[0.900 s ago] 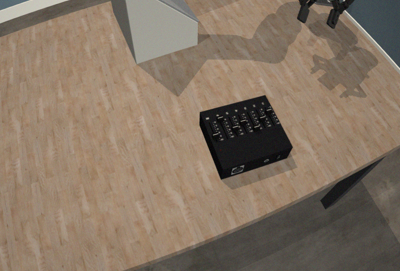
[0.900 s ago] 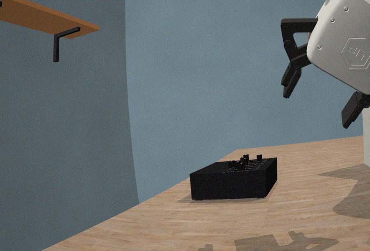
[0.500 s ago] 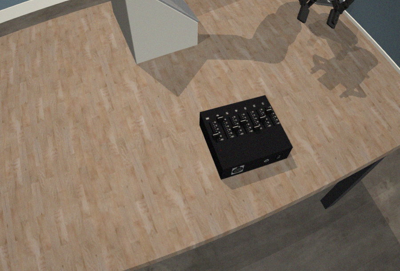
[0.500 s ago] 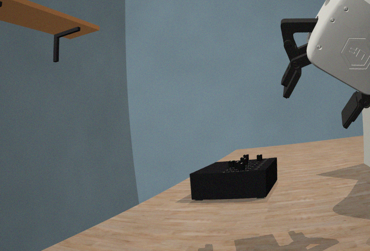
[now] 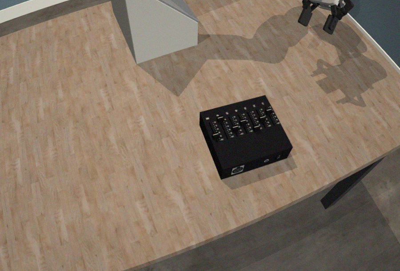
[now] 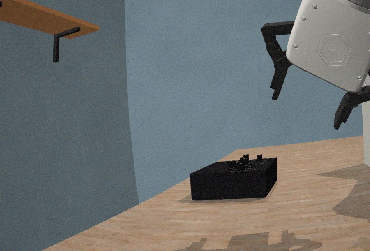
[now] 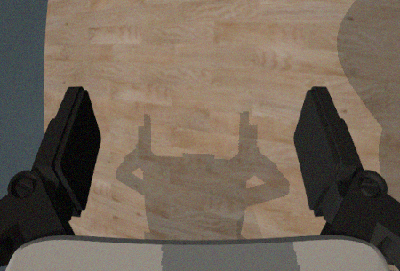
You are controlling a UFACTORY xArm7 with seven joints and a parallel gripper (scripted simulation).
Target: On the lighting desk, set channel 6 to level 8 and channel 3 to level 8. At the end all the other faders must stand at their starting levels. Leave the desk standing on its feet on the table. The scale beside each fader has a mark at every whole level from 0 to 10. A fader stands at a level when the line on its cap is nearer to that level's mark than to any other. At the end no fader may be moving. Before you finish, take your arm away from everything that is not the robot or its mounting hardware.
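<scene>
The black lighting desk (image 5: 245, 135) stands on its feet on the wooden table, right of the middle, with a row of faders (image 5: 241, 121) along its far half. The fader caps stand at different heights along their scales; I cannot read the levels. My gripper (image 5: 318, 20) hangs open and empty high above the table's far right corner, well away from the desk. It also shows in the exterior view (image 6: 308, 110) and the wrist view (image 7: 198, 152).
The arm's grey base pedestal (image 5: 155, 19) stands at the back of the table. The table's right edge (image 5: 381, 51) runs close under the gripper. A wooden wall shelf (image 6: 45, 20) hangs high at the left.
</scene>
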